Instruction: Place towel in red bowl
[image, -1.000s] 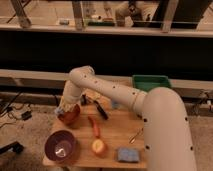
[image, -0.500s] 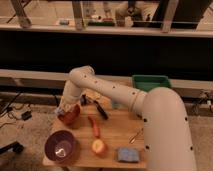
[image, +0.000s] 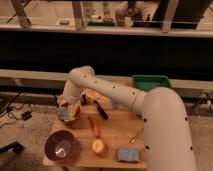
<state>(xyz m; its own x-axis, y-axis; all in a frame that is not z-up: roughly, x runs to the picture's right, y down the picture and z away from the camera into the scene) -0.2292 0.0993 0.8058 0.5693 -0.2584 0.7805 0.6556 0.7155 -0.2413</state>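
Towel (image: 65, 113), grey-blue, lying in the red bowl (image: 71, 118) at the far-left corner of the wooden bench (image: 117, 135), directly beneath the pincer (image: 67, 106); the pincer is spread, not pinching the cloth. White arm (image: 115, 92) reaches across from the right. Also on the bench: purple bowl (image: 60, 146) (front left), carrot (image: 93, 125), apple (image: 98, 146), blue sponge (image: 128, 154), green bin (image: 151, 82) behind
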